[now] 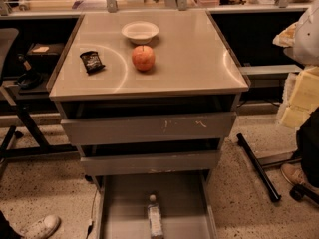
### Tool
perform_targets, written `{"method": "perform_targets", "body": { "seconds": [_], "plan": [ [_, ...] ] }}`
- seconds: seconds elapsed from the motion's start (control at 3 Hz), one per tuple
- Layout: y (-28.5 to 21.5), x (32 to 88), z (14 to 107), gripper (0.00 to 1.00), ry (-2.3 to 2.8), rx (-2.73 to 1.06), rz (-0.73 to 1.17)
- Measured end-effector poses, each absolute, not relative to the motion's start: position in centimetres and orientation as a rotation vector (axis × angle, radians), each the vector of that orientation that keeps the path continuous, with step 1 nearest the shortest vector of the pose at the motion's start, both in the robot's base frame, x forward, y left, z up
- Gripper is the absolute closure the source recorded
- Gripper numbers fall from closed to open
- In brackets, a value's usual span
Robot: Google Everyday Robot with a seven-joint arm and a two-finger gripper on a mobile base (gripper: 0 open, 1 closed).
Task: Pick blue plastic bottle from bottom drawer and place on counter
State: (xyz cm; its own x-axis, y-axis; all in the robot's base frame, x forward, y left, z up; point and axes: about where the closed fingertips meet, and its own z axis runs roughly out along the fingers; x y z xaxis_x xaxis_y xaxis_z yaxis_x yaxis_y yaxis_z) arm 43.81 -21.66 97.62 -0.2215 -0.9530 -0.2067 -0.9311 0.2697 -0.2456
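The blue plastic bottle [155, 216] lies on its side in the bottom drawer [182, 203], which is pulled out near the lower edge of the view. Its white cap points toward the cabinet. It is a small clear bottle with a pale label. Above it, the counter [194, 59] is a glossy beige top on the grey cabinet. My right gripper appears at the right edge of the view.
On the counter stand a white bowl [140, 31], a red apple [143, 58] and a black snack packet [91, 61], all left of centre. Two upper drawers [149, 128] are slightly open. A black bar [256, 166] and shoes [42, 226] are on the floor.
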Motion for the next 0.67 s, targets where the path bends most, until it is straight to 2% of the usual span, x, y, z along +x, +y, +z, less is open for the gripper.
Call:
{"method": "perform_targets", "body": {
  "seconds": [0.67],
  "plan": [
    [-21.68,44.28,97.72,0.00,2.224,-1.702,-0.129]
  ]
}}
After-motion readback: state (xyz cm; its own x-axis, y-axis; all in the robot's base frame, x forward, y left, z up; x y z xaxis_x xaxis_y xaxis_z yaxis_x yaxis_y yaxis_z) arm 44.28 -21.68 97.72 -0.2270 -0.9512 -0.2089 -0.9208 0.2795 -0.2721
